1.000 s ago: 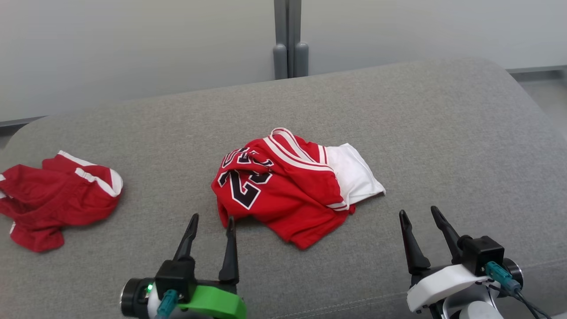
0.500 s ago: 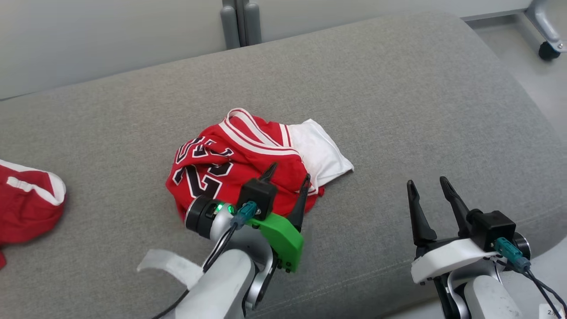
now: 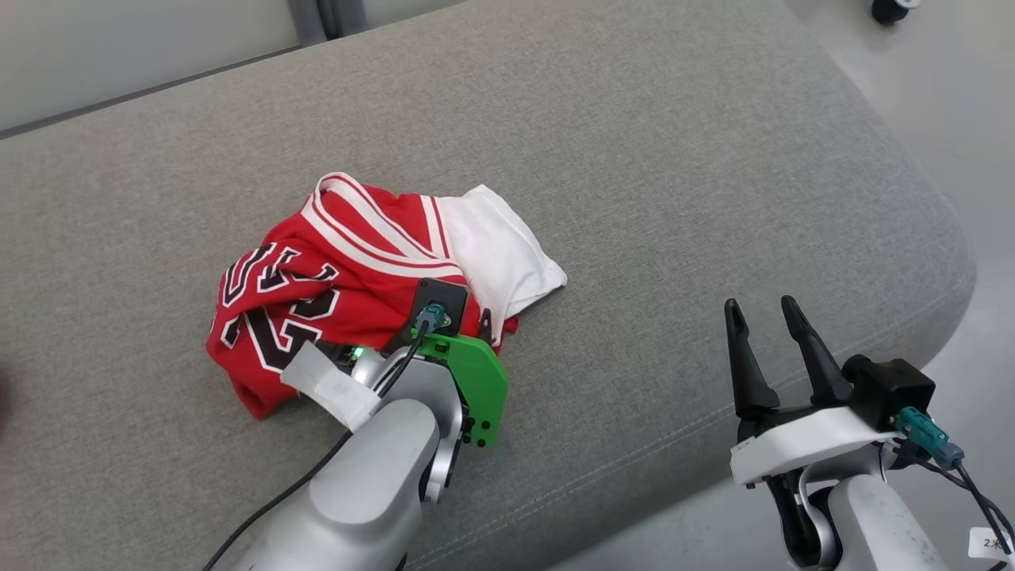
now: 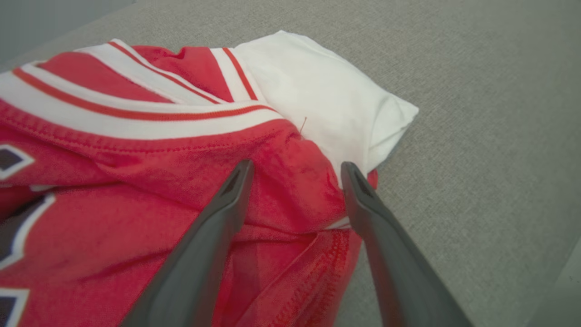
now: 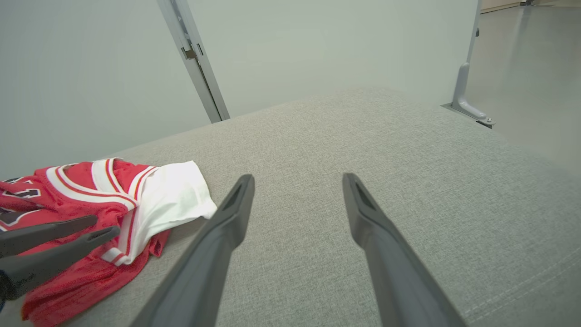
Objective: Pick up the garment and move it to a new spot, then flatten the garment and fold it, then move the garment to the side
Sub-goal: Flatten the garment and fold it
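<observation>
One jersey [image 3: 333,270], two open end effectors: left end effector [image 4: 296,165] is now reaching onto it, right end effector [image 3: 760,305] hovering aside.

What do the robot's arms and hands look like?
Pale grey arms, each with two dark, pointed fingers. The left gripper has a green bracket and white tape; the right gripper has a white bracket. Both carry teal plugs with black cables.

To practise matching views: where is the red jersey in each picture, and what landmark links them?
Head view: red jersey left of centre on the grey cushion.
Left wrist view: across left and centre, close up.
Right wrist view: lower left corner.
Shared landmark: the white fabric patch at its right side in every view.
</observation>
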